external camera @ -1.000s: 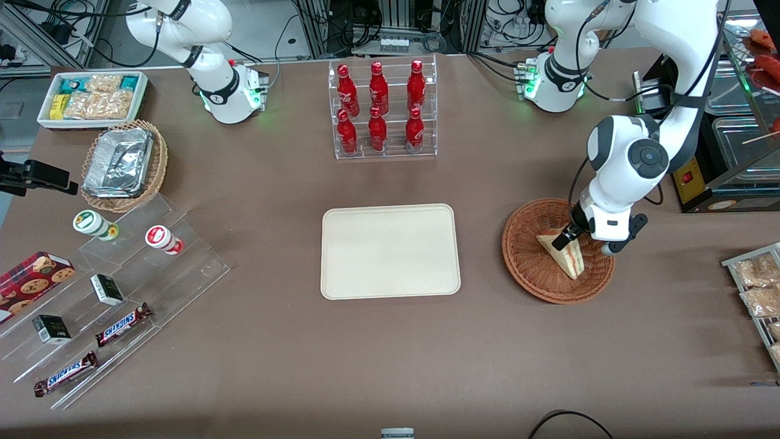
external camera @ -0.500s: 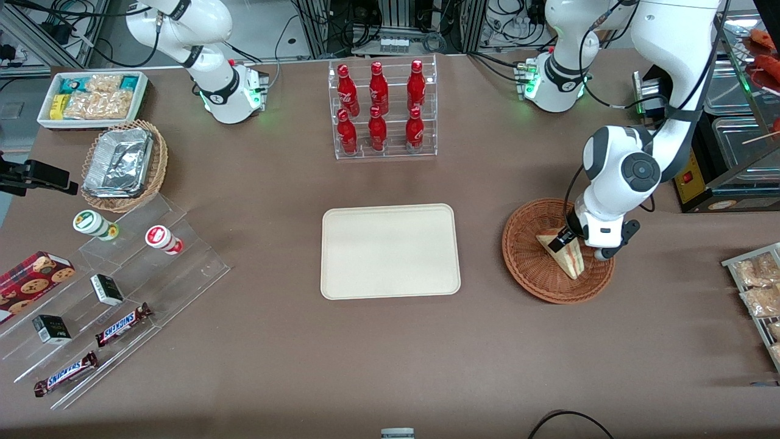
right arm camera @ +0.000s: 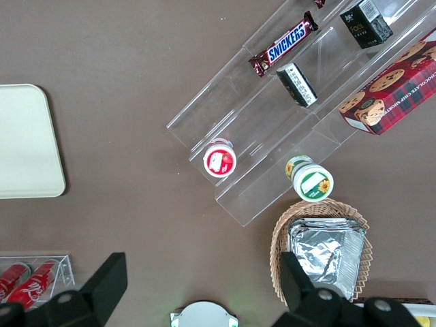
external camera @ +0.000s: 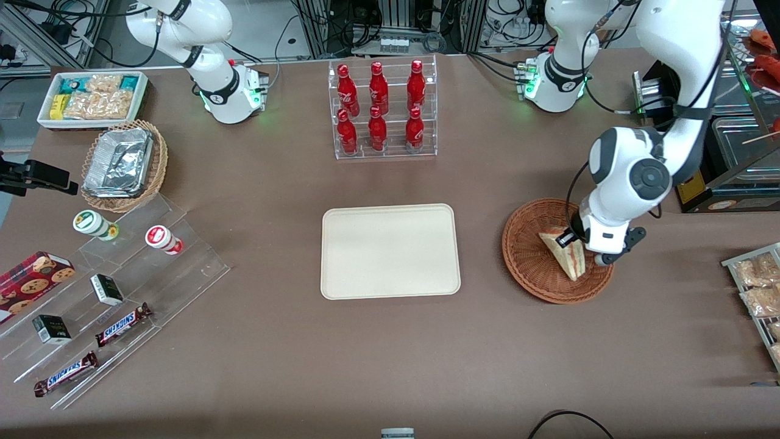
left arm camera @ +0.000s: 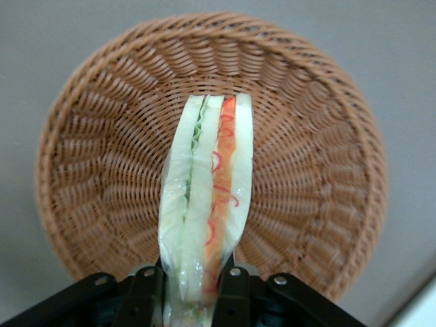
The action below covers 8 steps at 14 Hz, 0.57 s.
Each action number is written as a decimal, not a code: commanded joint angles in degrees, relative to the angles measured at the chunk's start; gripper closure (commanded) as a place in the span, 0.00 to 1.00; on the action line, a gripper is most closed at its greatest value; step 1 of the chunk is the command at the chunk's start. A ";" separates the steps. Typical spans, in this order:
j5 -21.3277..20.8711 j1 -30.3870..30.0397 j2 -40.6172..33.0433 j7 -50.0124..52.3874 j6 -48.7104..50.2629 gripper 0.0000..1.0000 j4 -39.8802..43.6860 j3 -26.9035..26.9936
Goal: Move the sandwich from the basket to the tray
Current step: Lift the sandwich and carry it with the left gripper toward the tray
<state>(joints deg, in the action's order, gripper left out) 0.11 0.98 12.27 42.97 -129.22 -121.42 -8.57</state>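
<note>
The sandwich (external camera: 568,255) is a pale triangular wedge with red, orange and green filling, wrapped in clear film, over the reddish-brown wicker basket (external camera: 529,268). My left gripper (external camera: 571,239) is shut on the sandwich's wide end. In the left wrist view the two black fingers (left arm camera: 233,294) press both bread sides of the sandwich (left arm camera: 208,204), with the basket (left arm camera: 95,163) beneath it. The cream-beige tray (external camera: 390,251) lies at the table's middle, beside the basket toward the parked arm's end, bare.
A clear rack of red bottles (external camera: 381,110) stands farther from the front camera than the tray. Snack packets (external camera: 755,286) lie at the working arm's end. A foil-filled tan basket (external camera: 125,164), white snack bin (external camera: 91,97) and acrylic shelves (external camera: 116,305) sit toward the parked arm's end.
The gripper has closed in on the sandwich's wide end and the wedge has shifted slightly in the basket; the wrist has turned a little.
</note>
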 commanded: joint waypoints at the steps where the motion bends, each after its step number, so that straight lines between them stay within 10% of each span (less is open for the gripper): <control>1: -0.46 3.57 2.57 -1.05 8.35 1.00 9.77 -0.05; 8: -0.29 16.05 8.99 -1.14 12.85 1.00 19.90 -0.05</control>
<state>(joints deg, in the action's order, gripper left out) 0.12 13.37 18.31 42.03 -117.49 -104.80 -9.12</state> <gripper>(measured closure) 0.846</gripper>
